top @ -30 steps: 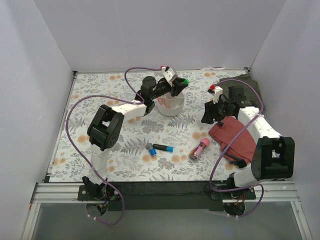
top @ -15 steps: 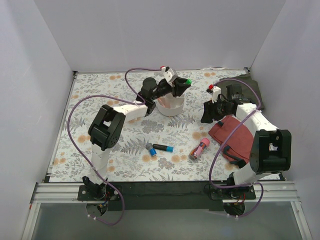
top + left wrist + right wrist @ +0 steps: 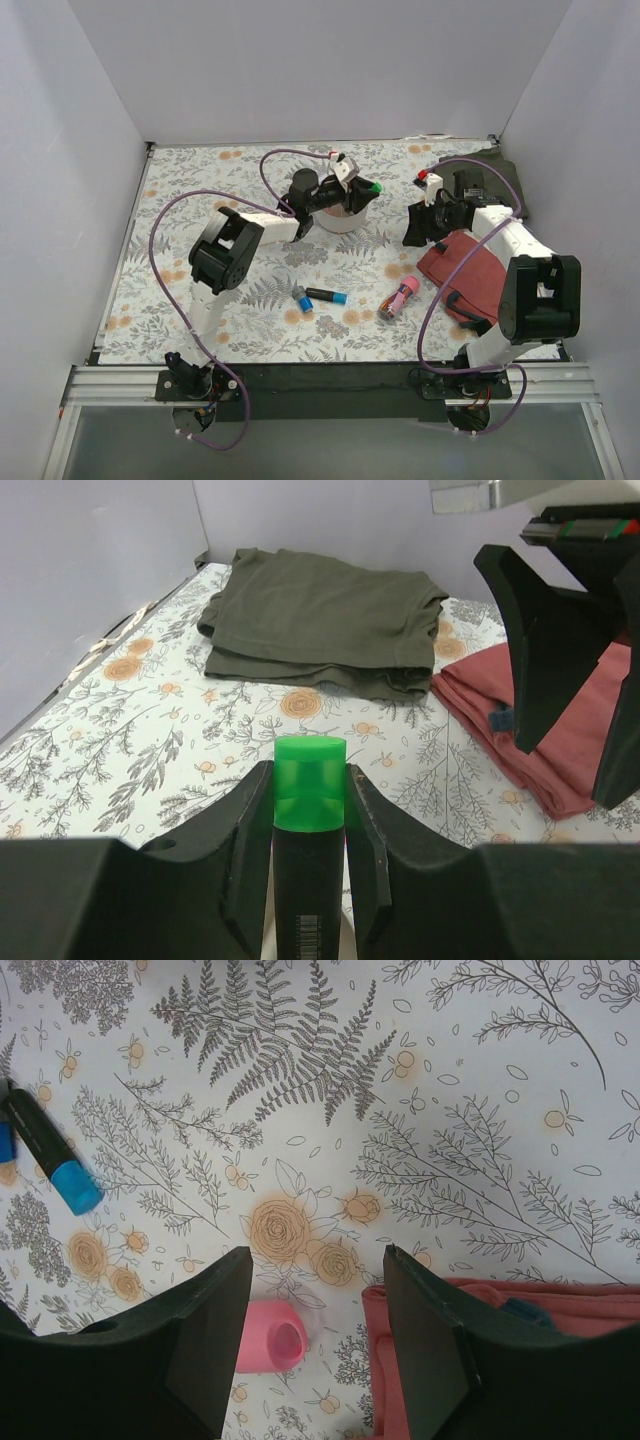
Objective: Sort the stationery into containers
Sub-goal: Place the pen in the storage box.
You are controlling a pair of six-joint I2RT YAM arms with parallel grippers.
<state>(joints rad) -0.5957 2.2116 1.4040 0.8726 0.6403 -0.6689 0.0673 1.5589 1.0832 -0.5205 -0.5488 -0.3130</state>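
My left gripper (image 3: 358, 188) is shut on a black marker with a green cap (image 3: 309, 783) and holds it over the off-white ribbed cup (image 3: 338, 216) at the back middle; the green cap (image 3: 373, 187) points right. My right gripper (image 3: 414, 230) is open and empty, hanging above the cloth to the right of the cup. A fat pink marker (image 3: 399, 298) lies at the front right and shows between my right fingers (image 3: 267, 1334). A black marker with a blue cap (image 3: 326, 295) and a short grey-blue stub (image 3: 301, 298) lie at the front middle; the blue-capped one also shows in the right wrist view (image 3: 50, 1153).
A red folded cloth (image 3: 472, 275) lies under my right arm. A dark green folded cloth (image 3: 320, 620) lies at the back right corner. White walls close in the floral table cover (image 3: 200, 200) on three sides.
My left gripper has come down toward the cup with the green-capped marker, and its wrist has turned. My right gripper has shifted a little.
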